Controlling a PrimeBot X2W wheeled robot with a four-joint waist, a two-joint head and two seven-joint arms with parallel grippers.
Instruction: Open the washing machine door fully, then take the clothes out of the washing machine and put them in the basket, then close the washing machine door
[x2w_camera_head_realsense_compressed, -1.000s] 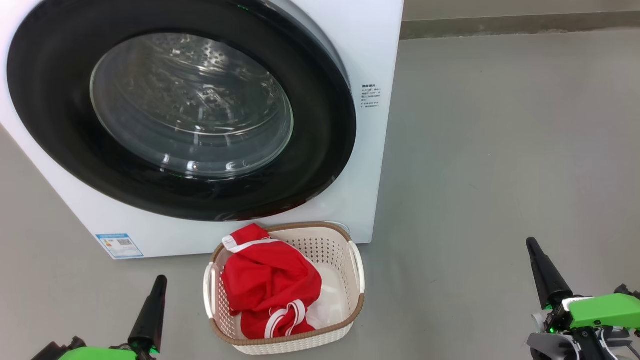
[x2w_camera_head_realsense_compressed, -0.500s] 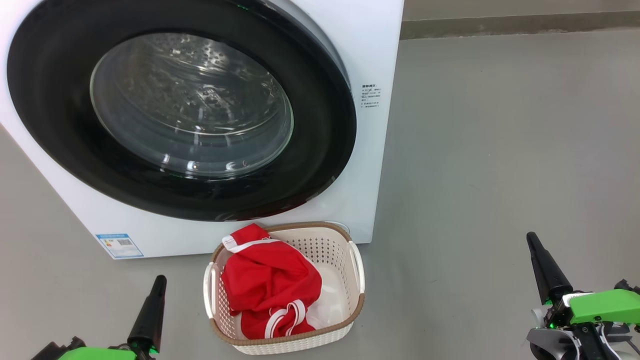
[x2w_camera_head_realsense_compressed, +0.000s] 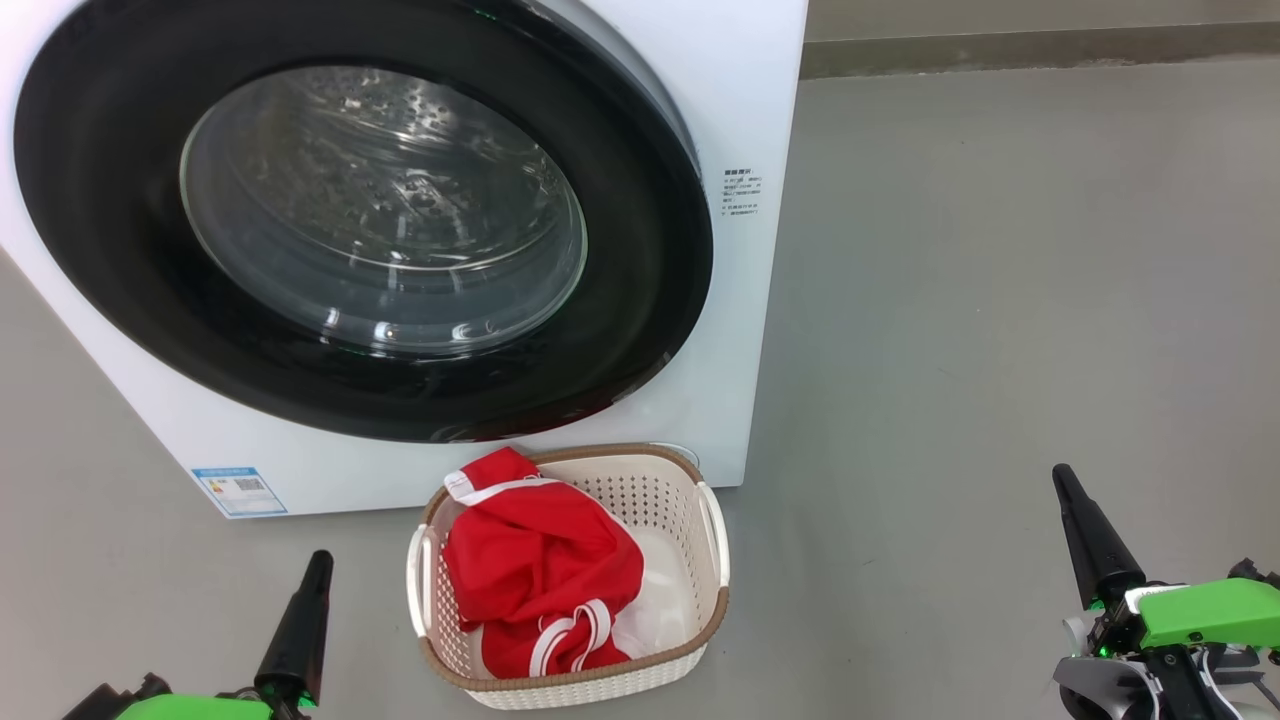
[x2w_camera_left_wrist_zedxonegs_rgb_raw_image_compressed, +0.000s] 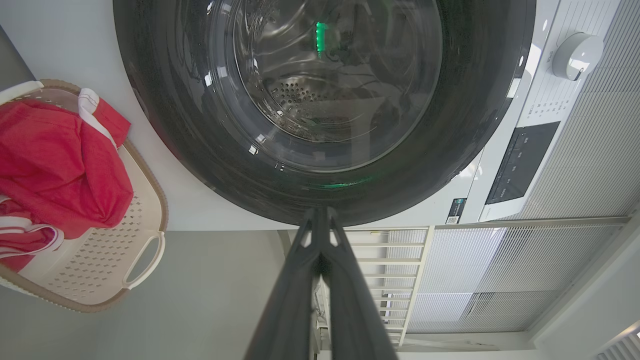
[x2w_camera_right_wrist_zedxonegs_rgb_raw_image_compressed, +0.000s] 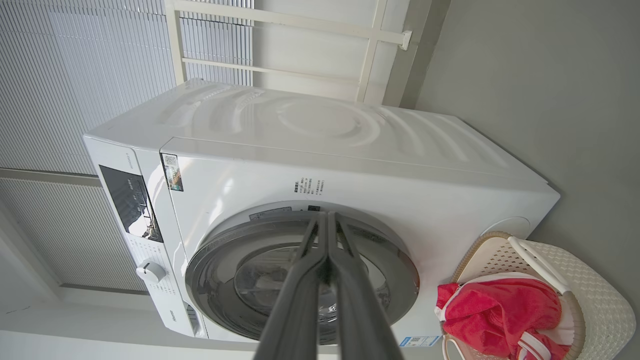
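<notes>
The washing machine (x2w_camera_head_realsense_compressed: 745, 110) (x2w_camera_right_wrist_zedxonegs_rgb_raw_image_compressed: 350, 165) stands white and large before me, its round black-rimmed door (x2w_camera_head_realsense_compressed: 640, 250) (x2w_camera_left_wrist_zedxonegs_rgb_raw_image_compressed: 480, 110) (x2w_camera_right_wrist_zedxonegs_rgb_raw_image_compressed: 215, 260) shut flat against the front. Red clothes (x2w_camera_head_realsense_compressed: 535, 575) (x2w_camera_left_wrist_zedxonegs_rgb_raw_image_compressed: 55, 165) (x2w_camera_right_wrist_zedxonegs_rgb_raw_image_compressed: 495, 315) with white stripes lie in the cream basket (x2w_camera_head_realsense_compressed: 690, 500) (x2w_camera_left_wrist_zedxonegs_rgb_raw_image_compressed: 145, 210) (x2w_camera_right_wrist_zedxonegs_rgb_raw_image_compressed: 595, 300) on the floor just below the door. My left gripper (x2w_camera_head_realsense_compressed: 320, 560) (x2w_camera_left_wrist_zedxonegs_rgb_raw_image_compressed: 320, 212) is shut and empty, low at the left of the basket. My right gripper (x2w_camera_head_realsense_compressed: 1060, 475) (x2w_camera_right_wrist_zedxonegs_rgb_raw_image_compressed: 327, 215) is shut and empty, far to the right of the basket.
Grey floor (x2w_camera_head_realsense_compressed: 1000, 300) spreads wide to the right of the machine, up to a wall base (x2w_camera_head_realsense_compressed: 1040, 45). A blue label (x2w_camera_head_realsense_compressed: 238, 490) sits on the machine's lower front. White slatted blinds and a railing (x2w_camera_left_wrist_zedxonegs_rgb_raw_image_compressed: 500, 270) stand behind the machine.
The right gripper rose slightly in the head view in the first half second. Everything else stayed still.
</notes>
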